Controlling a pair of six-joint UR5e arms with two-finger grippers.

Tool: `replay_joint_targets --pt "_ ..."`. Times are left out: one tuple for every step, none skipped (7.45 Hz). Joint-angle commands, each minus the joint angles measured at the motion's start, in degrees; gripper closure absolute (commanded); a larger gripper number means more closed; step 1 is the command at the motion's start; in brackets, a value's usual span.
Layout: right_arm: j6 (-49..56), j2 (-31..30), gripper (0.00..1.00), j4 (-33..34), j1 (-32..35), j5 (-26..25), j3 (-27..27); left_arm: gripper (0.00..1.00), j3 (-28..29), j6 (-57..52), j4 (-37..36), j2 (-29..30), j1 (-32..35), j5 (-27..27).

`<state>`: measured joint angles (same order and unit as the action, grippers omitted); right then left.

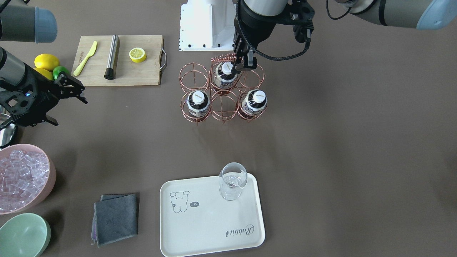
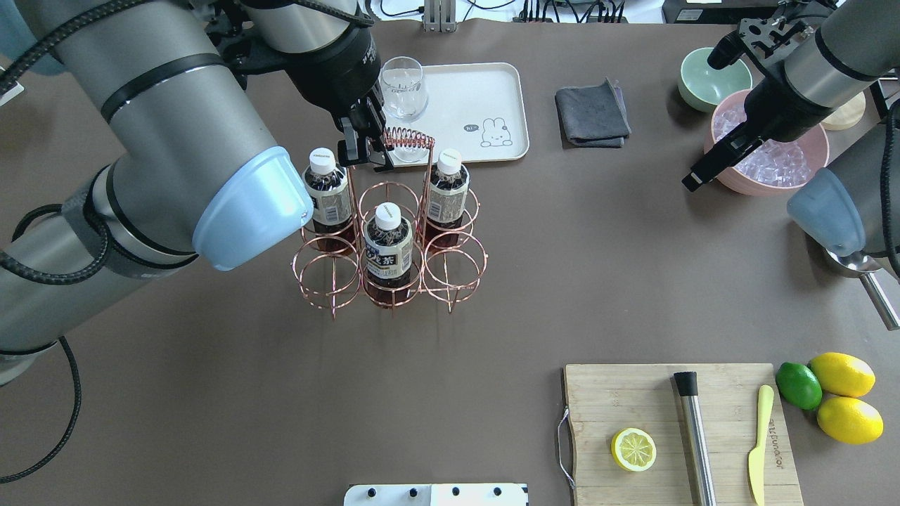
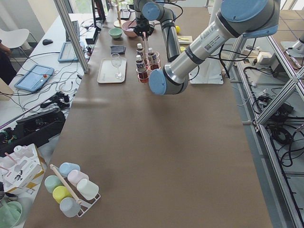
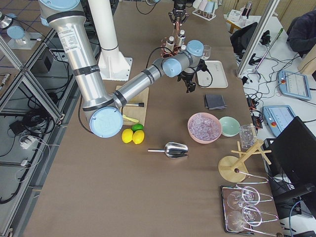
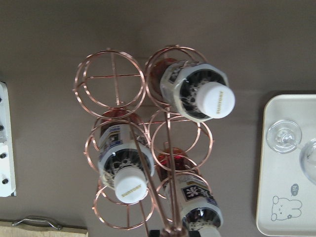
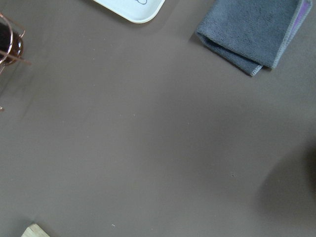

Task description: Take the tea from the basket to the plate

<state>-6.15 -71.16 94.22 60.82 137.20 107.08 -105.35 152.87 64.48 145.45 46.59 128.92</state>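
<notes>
The left gripper (image 1: pixel 243 66) hangs over the basket (image 1: pixel 224 107) with its fingers nearly closed, most likely on the basket's handle. It sits high, about level with the coil (image 2: pixel 408 135) that tops the handle, at the coil's end on the robot's left. Three bottles of tea stand in the basket's rings: the left bottle (image 2: pixel 323 186) and the right bottle (image 2: pixel 448 186) in the far corners, the middle bottle (image 2: pixel 387 242) in the near row; none is on the tray (image 1: pixel 214 228). Each stands upright, long axis vertical, white cap up, base down in its ring; the lean in the wrist view looks like a camera effect.

The step in hand looks like the handling of the basket. To reach for a bottle afterwards, let go of the handle; centre over one cap; keep the fingers clear of the coil and the handle's stem; come straight down; close on the neck just under the cap. Then lift straight up along the bottle's axis until the base clears the ring, or the light wire basket may drag or tip. The glass (image 1: pixel 232 182) stands at one corner of the tray, so the bare middle looks the safer landing. The right gripper (image 2: pixel 702 121) is spread and empty, well apart, beside the bowl of ice (image 2: pixel 773 190).
</notes>
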Motion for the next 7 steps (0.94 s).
replay_joint_targets --pt "0.00 -0.03 0.00 0.00 0.00 0.00 -0.03 1.00 0.14 0.41 0.12 -0.95 -0.80 0.18" --pt "0.00 -0.20 0.00 0.00 0.00 0.00 -0.03 1.00 0.23 0.41 0.21 -1.31 -0.80 0.10" --pt "0.00 -0.38 0.00 0.00 0.00 0.00 -0.03 1.00 0.32 0.41 0.12 -1.66 -0.80 0.10" --pt "0.00 -0.38 0.00 0.00 0.00 0.00 -0.03 1.00 0.32 0.41 0.21 -2.01 -1.84 -0.08" --pt "0.00 -0.47 0.00 0.00 0.00 0.00 -0.03 1.00 0.32 0.50 0.29 -2.10 -1.94 -0.08" --pt "0.00 -0.55 0.00 0.00 0.00 0.00 -0.11 1.00 0.23 0.50 0.90 -2.36 -2.03 0.01" --pt "0.00 -0.82 0.00 0.00 0.00 0.00 -0.03 1.00 0.05 0.50 0.91 -2.28 -1.94 0.10"
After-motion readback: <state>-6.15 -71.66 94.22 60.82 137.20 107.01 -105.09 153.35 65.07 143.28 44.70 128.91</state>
